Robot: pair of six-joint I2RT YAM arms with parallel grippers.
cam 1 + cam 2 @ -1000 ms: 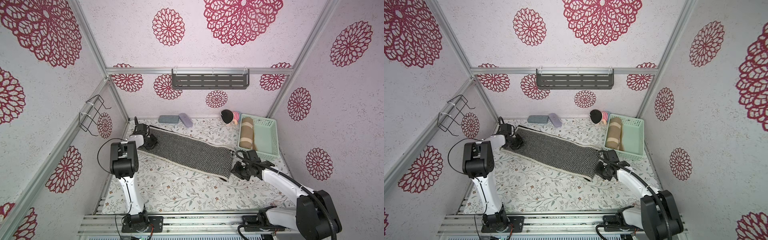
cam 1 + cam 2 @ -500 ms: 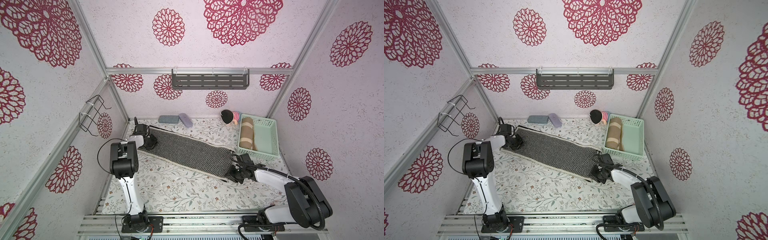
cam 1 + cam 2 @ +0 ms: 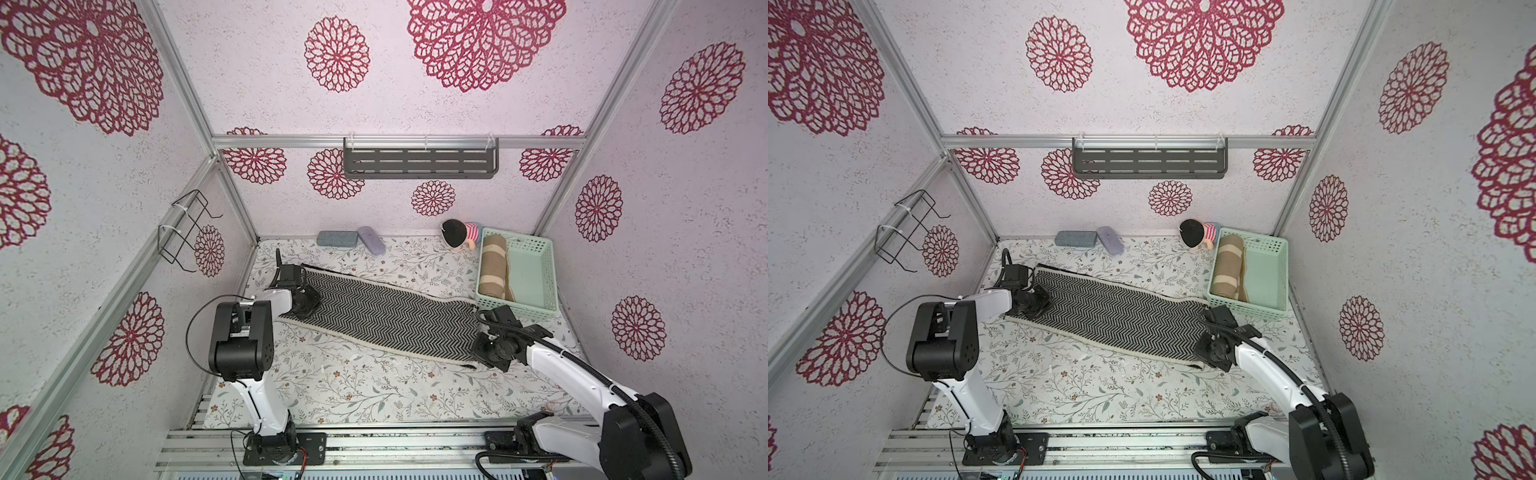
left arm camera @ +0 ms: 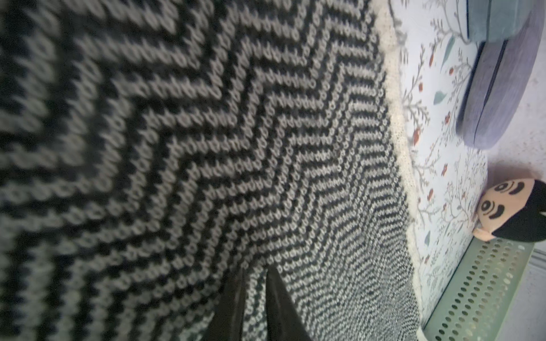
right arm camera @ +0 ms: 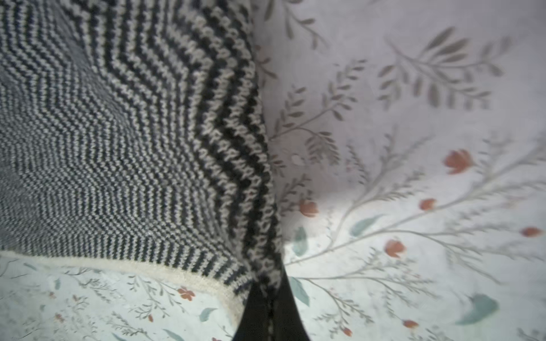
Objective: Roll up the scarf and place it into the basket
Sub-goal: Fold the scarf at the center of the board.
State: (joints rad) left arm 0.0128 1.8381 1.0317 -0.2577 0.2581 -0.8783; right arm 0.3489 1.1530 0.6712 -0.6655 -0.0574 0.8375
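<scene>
- Black-and-white chevron scarf [image 3: 386,320] is lying flat on the surface [image 3: 353,386], its long axis running diagonally from far left toward the basket [image 3: 528,309].
- My wrist and top views are showing my right gripper [image 5: 267,292] clamping the basket-side corner and my left gripper [image 4: 256,283] pinching the far end.

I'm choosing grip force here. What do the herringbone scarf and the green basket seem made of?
The scarf looks like soft knitted yarn, wool or acrylic I cannot tell, matte: single black and pale stitch loops show in the wrist views. The basket looks like moulded plastic, pale mint, smooth: thin rigid walls with regular rows of holes.
</scene>
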